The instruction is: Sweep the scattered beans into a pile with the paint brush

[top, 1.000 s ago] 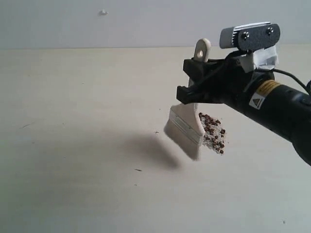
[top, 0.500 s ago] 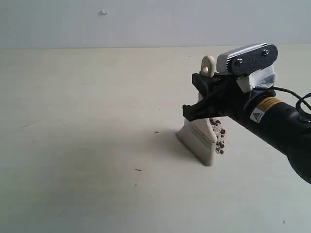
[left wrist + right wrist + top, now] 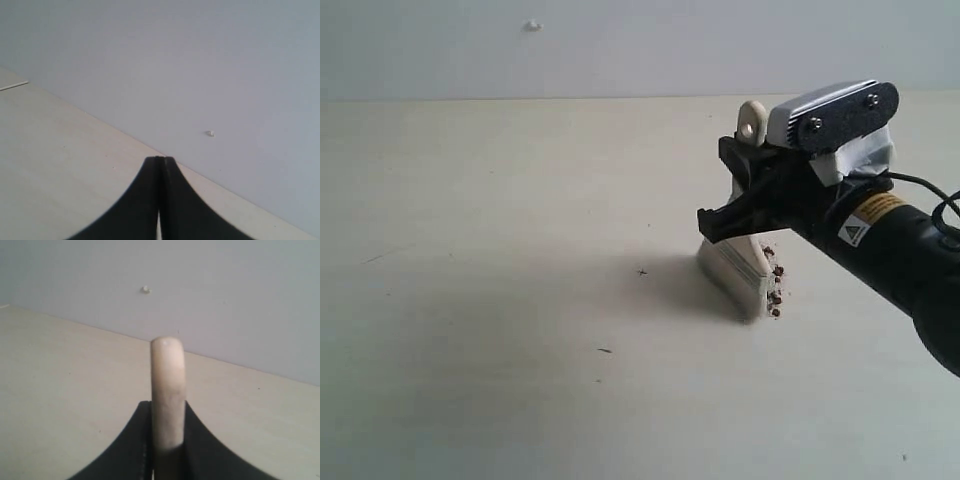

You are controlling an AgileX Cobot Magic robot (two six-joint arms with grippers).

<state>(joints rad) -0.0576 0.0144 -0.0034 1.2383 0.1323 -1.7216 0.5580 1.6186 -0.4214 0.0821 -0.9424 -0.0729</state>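
Observation:
My right gripper (image 3: 748, 195) is shut on the cream handle of the paint brush (image 3: 735, 262), whose holed end sticks up above the fingers. The whitish bristles rest on the table and cover most of the beans (image 3: 775, 290); only a few dark reddish-brown pellets show along the brush's right edge. The right wrist view shows the handle (image 3: 168, 390) clamped upright between the black fingers (image 3: 196, 437) of the right gripper (image 3: 167, 410). In the left wrist view my left gripper (image 3: 160, 165) is shut and holds nothing; it is outside the exterior view.
The pale beige table (image 3: 480, 300) spreads wide on the left, with a few tiny dark specks (image 3: 641, 271). A grey wall (image 3: 620, 45) with a small white bump (image 3: 532, 25) stands behind the table.
The right gripper has lowered the brush onto the table and moved it right, over the beans. Most of the pellets seen a second ago are now hidden behind the bristles.

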